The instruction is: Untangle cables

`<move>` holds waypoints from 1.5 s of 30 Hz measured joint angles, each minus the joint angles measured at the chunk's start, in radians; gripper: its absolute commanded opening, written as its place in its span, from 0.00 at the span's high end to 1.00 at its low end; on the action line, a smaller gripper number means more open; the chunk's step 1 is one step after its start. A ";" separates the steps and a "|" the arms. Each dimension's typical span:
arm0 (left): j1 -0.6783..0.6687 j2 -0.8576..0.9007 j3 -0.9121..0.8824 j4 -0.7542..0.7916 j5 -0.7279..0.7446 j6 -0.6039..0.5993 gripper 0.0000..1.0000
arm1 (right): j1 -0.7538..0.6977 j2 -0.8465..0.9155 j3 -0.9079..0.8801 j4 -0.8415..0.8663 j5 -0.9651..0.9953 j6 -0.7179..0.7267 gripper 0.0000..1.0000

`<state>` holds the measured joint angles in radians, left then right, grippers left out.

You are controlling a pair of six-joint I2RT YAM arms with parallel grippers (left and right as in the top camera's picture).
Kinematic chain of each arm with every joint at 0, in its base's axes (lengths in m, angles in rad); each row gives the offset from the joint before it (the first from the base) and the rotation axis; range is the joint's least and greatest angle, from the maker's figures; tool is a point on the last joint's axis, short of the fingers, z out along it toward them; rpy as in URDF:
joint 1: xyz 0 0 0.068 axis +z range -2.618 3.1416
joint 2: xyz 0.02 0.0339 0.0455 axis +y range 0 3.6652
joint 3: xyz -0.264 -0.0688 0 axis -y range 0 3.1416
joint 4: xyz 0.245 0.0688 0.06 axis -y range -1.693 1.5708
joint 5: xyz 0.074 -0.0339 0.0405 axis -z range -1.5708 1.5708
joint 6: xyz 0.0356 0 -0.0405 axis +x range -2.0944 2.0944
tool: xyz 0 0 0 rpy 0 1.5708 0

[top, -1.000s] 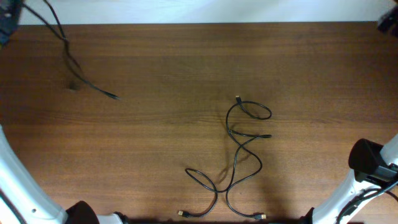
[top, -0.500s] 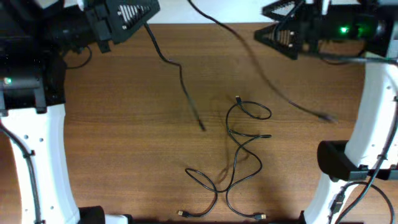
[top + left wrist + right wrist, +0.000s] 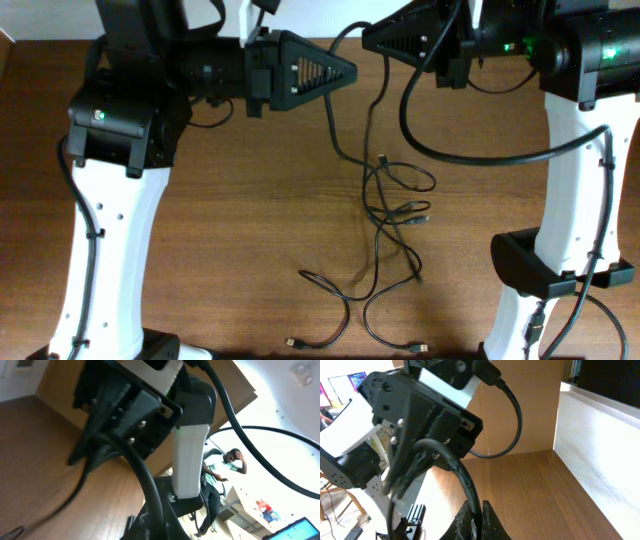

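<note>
The cables (image 3: 385, 235) lie tangled on the table (image 3: 230, 220), right of its middle, with two plugs (image 3: 296, 342) at the near edge. Above the far edge, the left gripper (image 3: 350, 72) and right gripper (image 3: 368, 38) are closed, each pinching one of them.

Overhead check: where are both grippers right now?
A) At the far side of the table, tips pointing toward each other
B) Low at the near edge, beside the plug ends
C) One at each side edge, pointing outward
A: the left gripper and the right gripper sit at the far side of the table with their tips facing each other, while the cables lie tangled nearer the middle.
</note>
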<state>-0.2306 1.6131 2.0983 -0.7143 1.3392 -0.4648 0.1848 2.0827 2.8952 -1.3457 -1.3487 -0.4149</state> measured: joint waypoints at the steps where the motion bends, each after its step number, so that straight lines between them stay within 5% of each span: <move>1: 0.005 0.000 0.000 0.000 0.001 -0.003 0.50 | 0.000 0.000 0.000 0.000 0.000 0.000 0.96; 3: 0.004 0.000 0.000 0.005 0.011 0.006 0.25 | 0.000 0.000 0.000 0.000 0.036 0.000 0.96; 5: 0.004 0.000 0.000 0.020 0.021 0.007 0.13 | -0.003 0.000 0.000 0.001 0.094 0.000 0.96; 12: 0.055 0.000 0.000 0.064 0.087 0.008 0.13 | -0.166 0.000 0.000 0.015 0.362 0.000 0.96; 20: 0.129 0.000 0.000 0.066 0.121 0.008 0.15 | -0.671 0.001 -0.002 0.061 0.574 0.006 0.96; 27: 0.129 0.000 0.000 0.068 0.124 0.008 0.16 | -1.047 0.008 -0.002 0.064 0.975 0.263 0.96; 28: 0.129 0.000 0.000 0.068 0.124 0.008 0.16 | -1.099 0.010 -0.002 0.066 1.029 0.313 0.86; 29: 0.129 0.000 0.000 0.068 0.124 0.008 0.16 | -1.149 0.016 -0.002 0.068 1.059 0.348 0.01; 36: 0.129 0.000 0.000 0.068 0.124 0.008 0.16 | -1.310 0.101 -0.084 0.072 0.951 0.544 0.01; 39: 0.129 0.000 0.000 0.068 0.124 0.008 0.16 | -1.271 0.114 -0.100 0.072 0.888 0.546 0.01; 42: 0.129 0.000 0.000 0.068 0.120 0.031 0.31 | -1.172 0.114 -0.100 0.018 0.842 0.537 0.01; 45: 0.159 0.000 0.001 0.011 0.056 0.115 0.26 | -1.038 0.114 -0.100 -0.048 0.821 0.513 0.01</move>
<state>-0.0711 1.6127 2.0995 -0.7029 1.3952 -0.3500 -0.8532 2.1963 2.7953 -1.3933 -0.5274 0.0986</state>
